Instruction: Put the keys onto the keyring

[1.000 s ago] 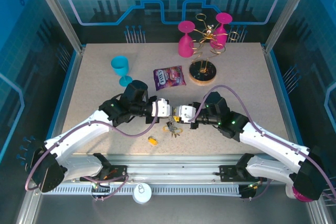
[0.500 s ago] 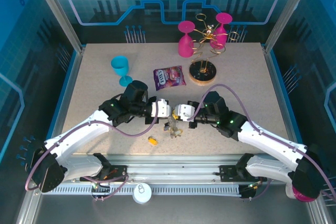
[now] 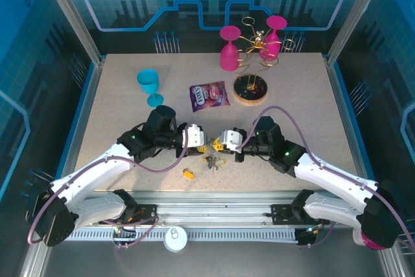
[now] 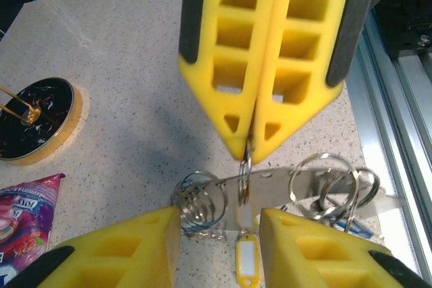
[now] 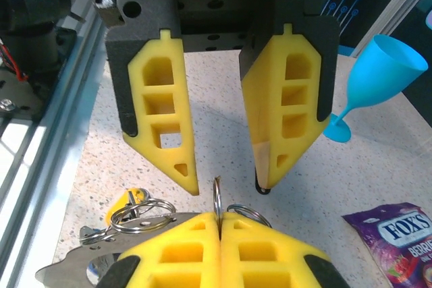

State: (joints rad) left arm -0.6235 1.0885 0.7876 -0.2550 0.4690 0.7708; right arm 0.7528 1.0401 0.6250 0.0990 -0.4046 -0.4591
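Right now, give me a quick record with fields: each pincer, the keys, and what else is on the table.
left pincer: open, facing the right one
right pincer: shut on metal ring, ring upright
keys: bunch just below the pincers; small yellow object lies apart
also on table: blue goblet, purple packet, wooden base

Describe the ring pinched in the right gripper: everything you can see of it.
The ring is thin, silvery metal wire, seen edge-on from both wrist cameras. The right gripper is shut on its rim, between yellow foam fingers. Its free part lies across a flat metal plate; whether the two are linked I cannot tell. The left gripper is open, a finger on either side, not touching it.
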